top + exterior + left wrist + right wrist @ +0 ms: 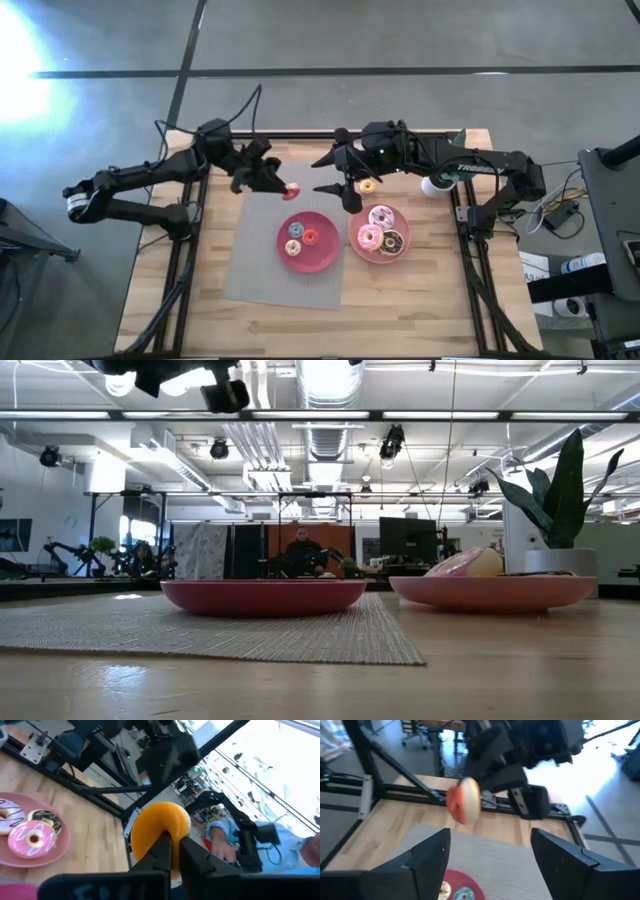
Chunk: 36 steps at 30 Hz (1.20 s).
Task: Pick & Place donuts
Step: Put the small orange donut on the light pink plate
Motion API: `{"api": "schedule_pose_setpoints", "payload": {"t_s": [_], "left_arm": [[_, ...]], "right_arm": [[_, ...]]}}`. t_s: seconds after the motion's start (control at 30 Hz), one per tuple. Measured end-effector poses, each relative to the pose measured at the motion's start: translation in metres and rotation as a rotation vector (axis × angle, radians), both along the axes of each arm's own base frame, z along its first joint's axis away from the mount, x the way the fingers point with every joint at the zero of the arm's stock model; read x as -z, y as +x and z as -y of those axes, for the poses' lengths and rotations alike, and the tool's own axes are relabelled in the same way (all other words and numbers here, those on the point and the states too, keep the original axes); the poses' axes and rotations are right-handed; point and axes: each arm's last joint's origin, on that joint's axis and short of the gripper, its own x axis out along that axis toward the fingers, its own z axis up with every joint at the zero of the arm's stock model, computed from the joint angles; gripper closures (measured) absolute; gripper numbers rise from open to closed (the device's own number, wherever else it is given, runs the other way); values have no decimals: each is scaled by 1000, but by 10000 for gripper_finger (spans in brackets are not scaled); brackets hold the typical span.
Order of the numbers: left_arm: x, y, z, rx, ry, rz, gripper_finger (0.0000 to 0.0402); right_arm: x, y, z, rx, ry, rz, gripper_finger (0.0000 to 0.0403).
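High view, frame centre: left gripper (283, 186) pinching a small orange-red ring donut (291, 190) above the woven grey mat (255, 250); right gripper (342, 177) spread wide beside it. Left wrist view, centre: glossy orange ring (160, 827) clamped between dark fingers (161, 851). Right wrist view, upper centre: possibly the same ring, blurred.

Probably an open-plan lab or office: exposed ceiling ducts (322, 435), monitors (407, 540), a seated person (302, 552).

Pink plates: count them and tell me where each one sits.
2. The left plate lies on the grey mat; the right plate sits on the bare table beside it. None seems hidden.
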Motion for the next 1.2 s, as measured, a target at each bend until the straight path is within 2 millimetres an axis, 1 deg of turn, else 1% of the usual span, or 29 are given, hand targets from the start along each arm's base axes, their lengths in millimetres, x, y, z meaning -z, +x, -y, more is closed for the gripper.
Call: {"api": "schedule_pose_setpoints", "payload": {"t_s": [0.23,0.4,0.57,0.73,0.93,1.2], "left_arm": [[12,22,-2,-9,-27,-19,401],[12,36,-3,12,-42,40,401],[11,47,-2,39,-43,33,401],[11,56,3,66,-37,30,401],[13,61,6,72,-35,25,401],[12,62,5,31,-36,30,398]], "right_arm": [[2,0,-7,-47,25,-13,129],[5,-1,-7,-47,37,-46,130],[9,-2,-7,-37,62,-87,129],[9,-2,-8,-32,75,-93,133],[11,-3,-9,-59,97,-109,157],[14,-4,-9,-59,131,-143,220]]}}
